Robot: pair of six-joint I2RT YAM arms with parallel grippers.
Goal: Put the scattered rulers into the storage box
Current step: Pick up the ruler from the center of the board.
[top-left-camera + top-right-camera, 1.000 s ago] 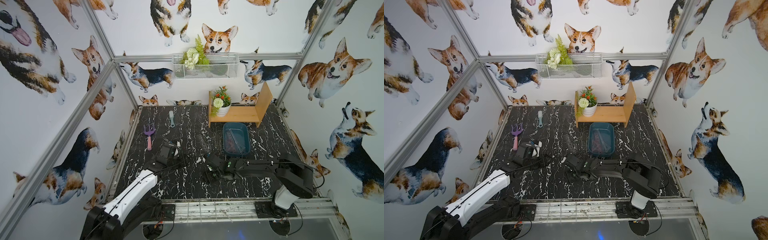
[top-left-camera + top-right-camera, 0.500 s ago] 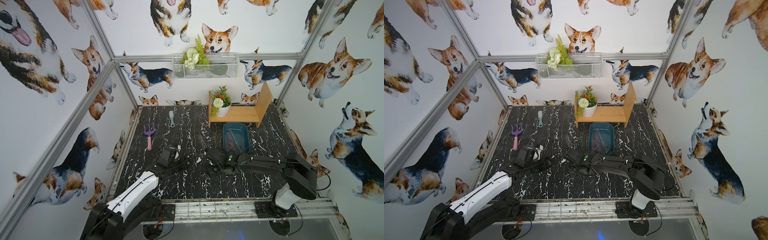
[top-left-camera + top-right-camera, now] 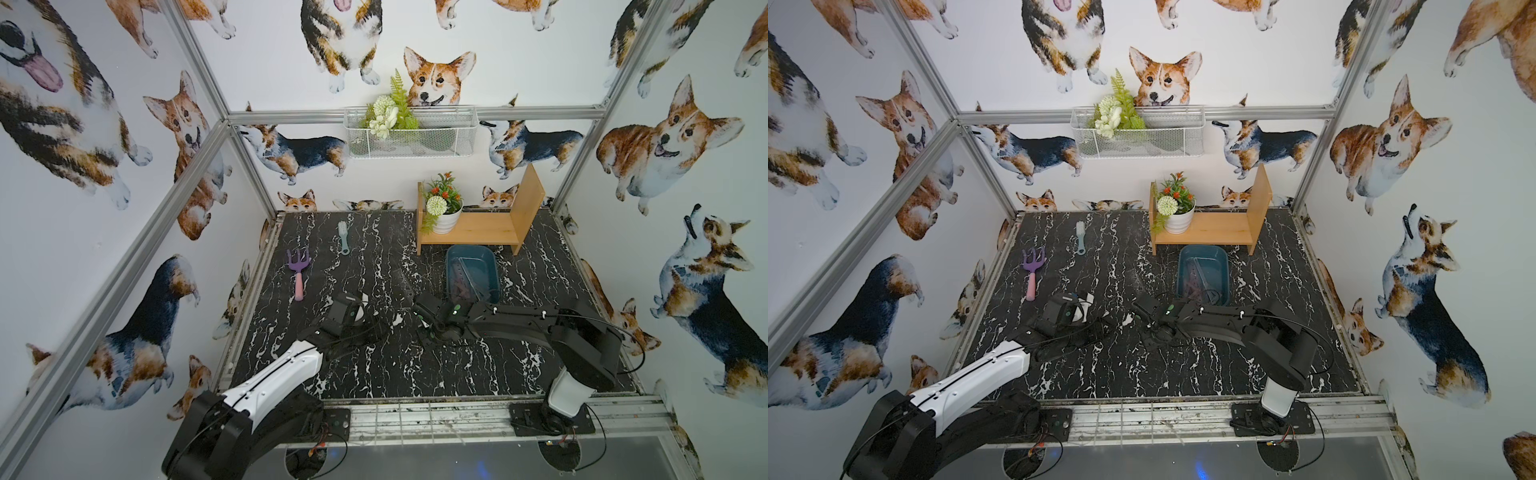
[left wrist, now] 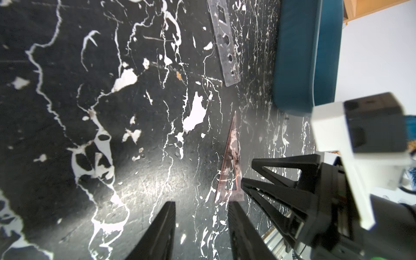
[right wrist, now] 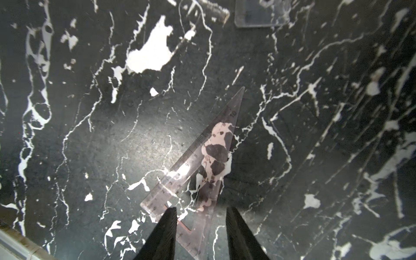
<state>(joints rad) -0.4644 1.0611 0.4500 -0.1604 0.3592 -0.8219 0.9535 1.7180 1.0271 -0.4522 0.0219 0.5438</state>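
Walls (image 3: 257,50) papered with corgi prints were framed by aluminium bars (image 3: 291,117). A wooden shelf (image 3: 473,227) was set at the back of the black, white-veined marble worktop (image 3: 374,257). A potted plant (image 3: 444,208) was stood on the shelf, and a white wire basket (image 3: 432,139) was hung above it.

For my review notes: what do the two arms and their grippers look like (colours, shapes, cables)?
Left arm: white shell link, black joints. Right arm: black, with a white base column, a green light and a looping black cable. Left gripper and right gripper: black, tapered.
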